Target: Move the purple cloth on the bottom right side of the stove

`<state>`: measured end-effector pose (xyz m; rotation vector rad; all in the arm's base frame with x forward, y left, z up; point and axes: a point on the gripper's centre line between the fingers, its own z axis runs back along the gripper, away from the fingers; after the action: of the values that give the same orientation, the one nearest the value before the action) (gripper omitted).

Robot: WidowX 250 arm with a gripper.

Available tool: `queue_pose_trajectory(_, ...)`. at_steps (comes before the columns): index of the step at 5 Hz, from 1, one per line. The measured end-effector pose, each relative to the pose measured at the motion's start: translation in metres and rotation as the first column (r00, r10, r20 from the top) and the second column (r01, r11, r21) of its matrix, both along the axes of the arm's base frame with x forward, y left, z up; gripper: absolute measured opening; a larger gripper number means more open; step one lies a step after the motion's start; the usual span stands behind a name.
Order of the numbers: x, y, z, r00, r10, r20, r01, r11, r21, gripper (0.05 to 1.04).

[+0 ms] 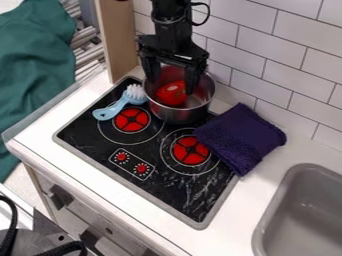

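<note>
Purple cloth [240, 136] overlaps the stove [172, 187] while the jaws, wide open, hang empty at the pot [176, 115].

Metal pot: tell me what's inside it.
A red object lies in the pot, with the tool over it. What is directly beneath the red object cannot be seen, because the object covers it.
</note>
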<state>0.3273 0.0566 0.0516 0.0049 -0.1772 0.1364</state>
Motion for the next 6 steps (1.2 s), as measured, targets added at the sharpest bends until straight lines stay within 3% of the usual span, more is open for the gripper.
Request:
queue_pose_trajectory(1, -0.004, -0.001, -0.012, 0.999, -0.002, -0.038, 0.001, 1.0, -0.007, 1.009)
queue_pose_trajectory(2, 0.002, -0.004, -0.022, 0.994, -0.08, -0.078, 0.079, 0.997, -0.01, 1.009)
queue_pose_trajectory(3, 0.013, -0.029, -0.021, 0.99, -0.124, -0.06, 0.124, 0.992, -0.01, 1.009)
queue_pose_trajectory(5, 0.03, -0.102, -0.039, 0.979, -0.203, -0.033, 0.202, 0.979, -0.031, 1.009)
queue_pose_trajectory(6, 0.035, -0.117, -0.055, 0.981, -0.188, -0.053, 0.185, 0.981, -0.055, 1.009)
